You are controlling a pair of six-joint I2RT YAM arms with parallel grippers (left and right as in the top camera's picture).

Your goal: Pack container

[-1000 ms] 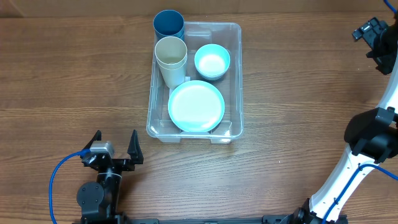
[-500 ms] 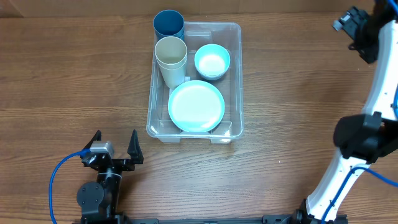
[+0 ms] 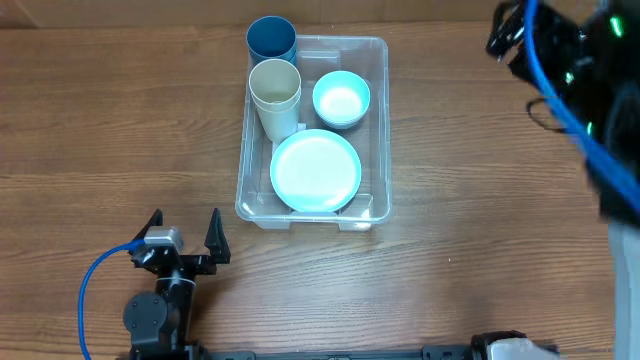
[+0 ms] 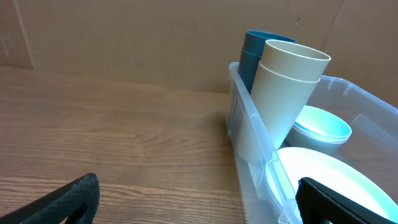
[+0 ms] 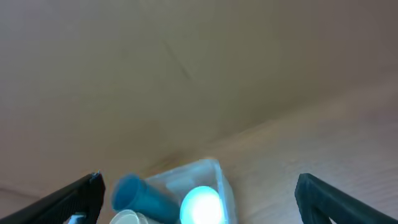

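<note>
Left pincer [image 3: 185,235] stood spread wide and empty at the front of the table [image 3: 100,120]; right pincer [image 5: 199,196], likewise wide and empty, hung high at far right. Container [image 3: 378,120] sat centrally, holding beige cup [image 3: 275,85], blue cup [image 3: 271,38], bowl [image 3: 341,98] and plate [image 3: 316,170].

This looks like a robot lab bench. A plain wood-grain table [image 3: 100,120] carries two arms. The left arm [image 3: 155,315] has a blue cable [image 3: 95,275] looping behind its left fingers [image 3: 215,235]. The right arm [image 3: 590,90], blurred in the overhead view, is also cabled in blue. Far ahead of the left fingers, brown cardboard [image 4: 124,37] walls the table off. Just ahead of them sits a clear bin [image 3: 380,120] of plastic tableware, set out like test props.
</note>
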